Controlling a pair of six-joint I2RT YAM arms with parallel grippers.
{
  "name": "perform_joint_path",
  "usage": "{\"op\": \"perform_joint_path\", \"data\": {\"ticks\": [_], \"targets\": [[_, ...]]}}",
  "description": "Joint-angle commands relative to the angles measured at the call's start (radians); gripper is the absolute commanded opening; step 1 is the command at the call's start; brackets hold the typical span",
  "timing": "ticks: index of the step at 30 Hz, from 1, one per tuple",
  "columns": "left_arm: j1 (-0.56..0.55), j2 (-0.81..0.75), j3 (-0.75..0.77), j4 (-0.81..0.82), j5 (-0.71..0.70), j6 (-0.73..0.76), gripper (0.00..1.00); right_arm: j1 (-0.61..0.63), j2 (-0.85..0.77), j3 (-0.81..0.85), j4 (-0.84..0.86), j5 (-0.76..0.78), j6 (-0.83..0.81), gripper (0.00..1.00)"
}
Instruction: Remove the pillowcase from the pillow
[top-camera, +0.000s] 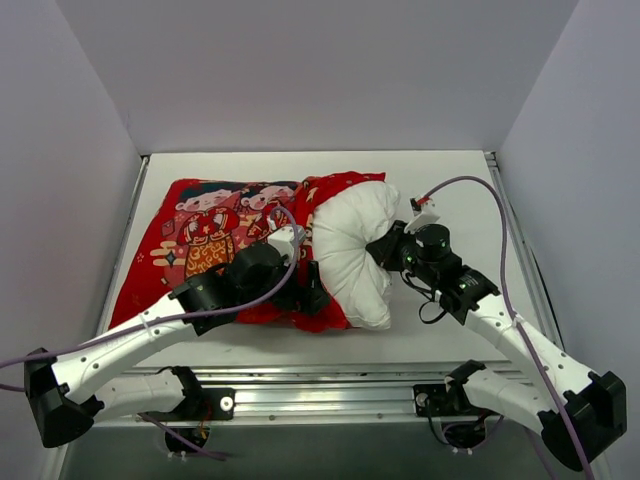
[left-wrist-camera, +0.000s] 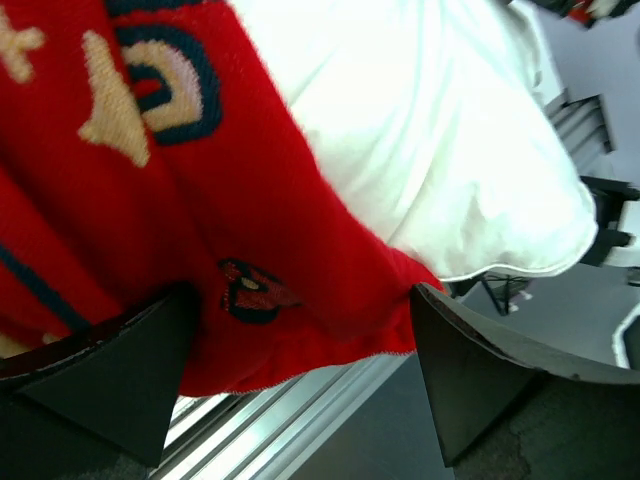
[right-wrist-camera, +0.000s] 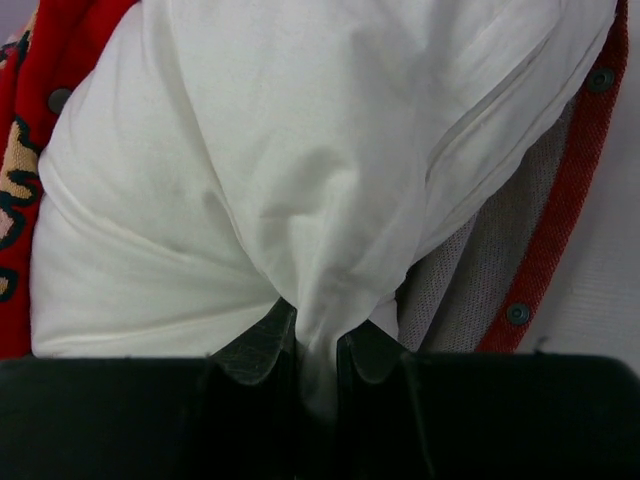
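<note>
1. Top view: the red pillowcase (top-camera: 200, 250) lies on the table (top-camera: 450, 170), with the white pillow (top-camera: 350, 240) bulging from its right end.
2. Left wrist view: the left gripper (left-wrist-camera: 300, 300) has its fingers spread apart, astride the pillowcase's edge.
3. Right wrist view: the right gripper (right-wrist-camera: 320, 335) is pinched tight on a fold of pillow.

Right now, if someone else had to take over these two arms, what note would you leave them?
Left claw: open, straddling the pillowcase edge near its mouth, not gripping.
Right claw: shut on a pinch of the pillow.
Where: the pillowcase lies on the left of the table, and the pillow bulges out of its open right end.
Done: one end of the pillow is out.
Left: the rest is inside. Probably hold the pillowcase and pull the pillow free.
</note>
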Motion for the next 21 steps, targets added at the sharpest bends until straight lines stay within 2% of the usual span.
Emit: {"op": "perform_joint_path", "data": {"ticks": [1, 4, 5, 8, 11, 12, 14, 15, 16, 20, 21], "targets": [[-0.051, 0.029, 0.013, 0.024, -0.084, -0.052, 0.97, 0.019, 0.005, 0.078, 0.158, 0.000, 0.001, 0.00], [-0.077, 0.072, 0.029, 0.041, -0.119, -0.052, 1.00, 0.026, 0.016, 0.078, 0.162, 0.004, 0.002, 0.00], [-0.080, 0.088, 0.030, 0.047, -0.129, -0.058, 0.94, 0.028, 0.016, 0.078, 0.161, 0.006, 0.004, 0.00], [-0.082, 0.117, 0.023, 0.071, -0.139, -0.078, 0.89, 0.031, 0.021, 0.079, 0.159, 0.010, 0.013, 0.00], [-0.082, 0.154, 0.017, 0.059, -0.167, -0.090, 0.71, 0.033, 0.018, 0.095, 0.148, 0.020, 0.015, 0.00], [-0.082, 0.160, 0.017, 0.040, -0.176, -0.089, 0.53, 0.034, 0.015, 0.102, 0.138, 0.029, 0.004, 0.00], [-0.082, 0.169, 0.026, 0.006, -0.225, -0.083, 0.30, 0.031, 0.007, 0.140, 0.096, 0.072, -0.007, 0.00], [-0.082, 0.169, 0.032, -0.049, -0.248, -0.079, 0.11, 0.031, 0.005, 0.157, 0.076, 0.088, -0.018, 0.00], [-0.080, 0.168, 0.041, -0.078, -0.276, -0.075, 0.05, 0.029, 0.005, 0.177, 0.060, 0.101, -0.042, 0.00], [-0.066, 0.168, 0.118, -0.273, -0.458, -0.029, 0.02, -0.007, 0.010, 0.327, -0.083, 0.226, -0.076, 0.00], [-0.060, 0.169, 0.127, -0.356, -0.540, -0.026, 0.02, -0.048, 0.005, 0.352, -0.108, 0.227, -0.076, 0.00]]}}
